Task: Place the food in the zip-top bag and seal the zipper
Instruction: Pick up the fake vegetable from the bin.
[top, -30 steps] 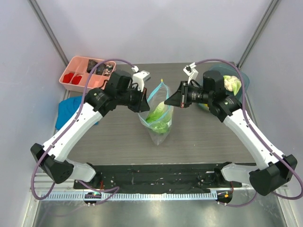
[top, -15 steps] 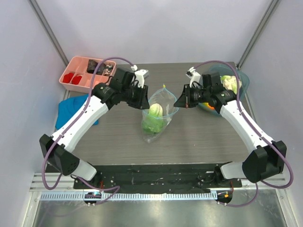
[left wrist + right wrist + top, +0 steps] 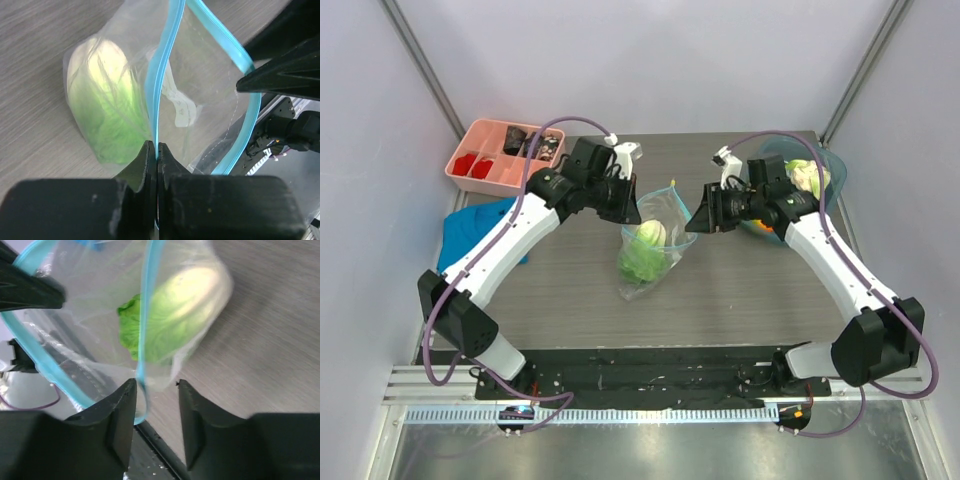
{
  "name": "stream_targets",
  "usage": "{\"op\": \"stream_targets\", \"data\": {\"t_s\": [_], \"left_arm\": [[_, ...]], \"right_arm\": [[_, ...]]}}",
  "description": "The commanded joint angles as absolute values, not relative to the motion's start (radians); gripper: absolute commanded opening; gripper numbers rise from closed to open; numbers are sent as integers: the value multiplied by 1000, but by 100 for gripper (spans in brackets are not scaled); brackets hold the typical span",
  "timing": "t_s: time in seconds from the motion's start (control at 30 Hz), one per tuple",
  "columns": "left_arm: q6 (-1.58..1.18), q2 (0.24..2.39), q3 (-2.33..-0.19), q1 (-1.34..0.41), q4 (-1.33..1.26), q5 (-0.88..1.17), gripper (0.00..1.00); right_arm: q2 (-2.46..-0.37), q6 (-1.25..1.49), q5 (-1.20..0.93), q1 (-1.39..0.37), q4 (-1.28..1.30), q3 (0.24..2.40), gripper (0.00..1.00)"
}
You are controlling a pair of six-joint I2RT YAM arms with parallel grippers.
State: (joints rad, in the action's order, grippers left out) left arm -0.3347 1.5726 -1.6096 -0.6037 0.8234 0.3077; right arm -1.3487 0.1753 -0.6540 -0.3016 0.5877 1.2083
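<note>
The zip-top bag (image 3: pixel 663 222) sags mid-table with a pale green cabbage (image 3: pixel 642 250) inside it. My left gripper (image 3: pixel 632 214) is shut on the bag's light-blue zipper (image 3: pixel 161 75) at the mouth's left edge; in the left wrist view the strip runs out from between the closed tips (image 3: pixel 157 146), with the cabbage (image 3: pixel 105 100) to their left. My right gripper (image 3: pixel 691 222) stands open at the mouth's right edge. In the right wrist view the zipper (image 3: pixel 144 315) hangs loose beside its left finger (image 3: pixel 122 405), and the cabbage (image 3: pixel 180 320) lies beyond.
A teal bowl (image 3: pixel 836 165) at the back right holds a pale leafy piece (image 3: pixel 807 175) and an orange one (image 3: pixel 772 229). A pink divided tray (image 3: pixel 480 140) sits at the back left, with a blue cloth (image 3: pixel 468 228) in front of it.
My right gripper has opened and let go of the bag's edge. The left gripper opened briefly and shut again on the zipper. The bag has sagged lower onto the table.
</note>
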Motion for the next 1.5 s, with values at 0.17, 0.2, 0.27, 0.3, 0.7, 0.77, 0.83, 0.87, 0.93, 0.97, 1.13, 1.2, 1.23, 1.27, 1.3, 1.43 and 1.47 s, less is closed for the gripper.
{"op": "stream_targets", "data": {"t_s": [0.17, 0.2, 0.27, 0.3, 0.7, 0.77, 0.83, 0.87, 0.93, 0.97, 1.13, 1.2, 1.23, 1.27, 1.3, 1.43, 1.47], "left_arm": [[-350, 1571, -1652, -615, 784, 373, 0], [-351, 1571, -1651, -617, 784, 373, 0], [-356, 1569, -1644, -620, 779, 377, 0], [-357, 1569, -1644, -620, 773, 376, 0], [-370, 1594, -1654, -621, 769, 391, 0], [-364, 1601, -1657, -621, 770, 397, 0], [-361, 1606, -1660, -621, 769, 397, 0], [-362, 1609, -1658, -620, 767, 396, 0], [-364, 1611, -1658, -620, 761, 396, 0], [-365, 1612, -1657, -620, 756, 396, 0], [-364, 1612, -1654, -620, 758, 399, 0], [-359, 1612, -1654, -620, 759, 400, 0], [-359, 1612, -1654, -620, 761, 399, 0], [-357, 1611, -1649, -620, 762, 400, 0], [-356, 1611, -1648, -620, 759, 399, 0], [-362, 1612, -1635, -620, 753, 403, 0], [-362, 1612, -1634, -620, 752, 405, 0]], "right_arm": [[-1437, -108, -678, 164, 750, 1480, 76], [-1465, -191, -625, 205, 794, 1517, 80], [-1560, -270, -547, 283, 819, 1616, 86], [-1593, -343, -502, 296, 833, 1646, 88], [-2005, -618, -5, 268, 661, 1895, 93], [-2017, -665, 41, 250, 589, 1867, 94], [-2034, -689, 58, 233, 542, 1847, 95], [-2046, -695, 61, 227, 537, 1847, 95], [-2081, -706, 74, 219, 520, 1855, 96], [-2094, -710, 84, 212, 509, 1856, 96], [-2175, -733, 127, 203, 465, 1882, 96], [-2204, -741, 127, 201, 457, 1884, 96], [-2210, -747, 127, 201, 451, 1878, 96], [-2223, -750, 132, 199, 445, 1872, 96], [-2227, -752, 135, 198, 434, 1870, 95], [-2238, -756, 140, 199, 416, 1850, 88], [-2235, -756, 140, 198, 411, 1845, 78]]}}
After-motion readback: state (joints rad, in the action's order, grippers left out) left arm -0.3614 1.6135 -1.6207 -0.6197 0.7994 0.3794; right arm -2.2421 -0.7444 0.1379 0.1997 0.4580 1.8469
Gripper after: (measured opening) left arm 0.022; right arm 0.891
